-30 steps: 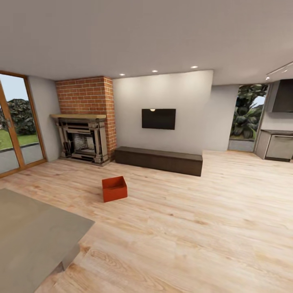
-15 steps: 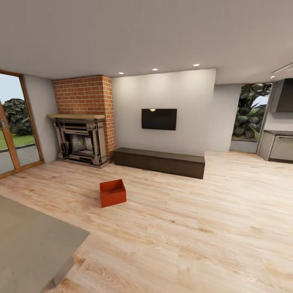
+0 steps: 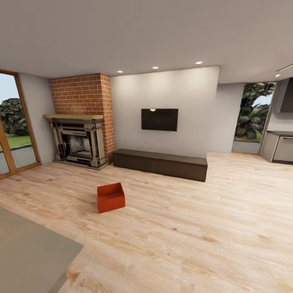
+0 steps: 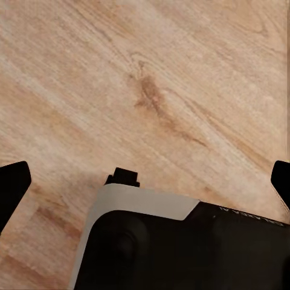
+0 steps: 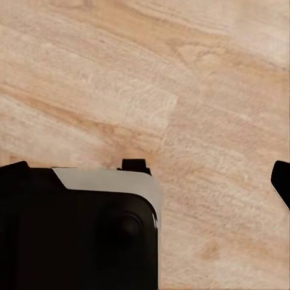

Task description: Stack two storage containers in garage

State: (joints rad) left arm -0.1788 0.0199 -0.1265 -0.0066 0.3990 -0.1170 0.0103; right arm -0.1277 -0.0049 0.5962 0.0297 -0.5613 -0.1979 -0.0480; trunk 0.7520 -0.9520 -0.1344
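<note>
Orange-red storage container, unlabelled

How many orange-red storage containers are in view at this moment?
1. The container sits on the wood floor, ahead-left of the robot, in front of the fireplace and the cabinet. The second may be out of frame.
</note>
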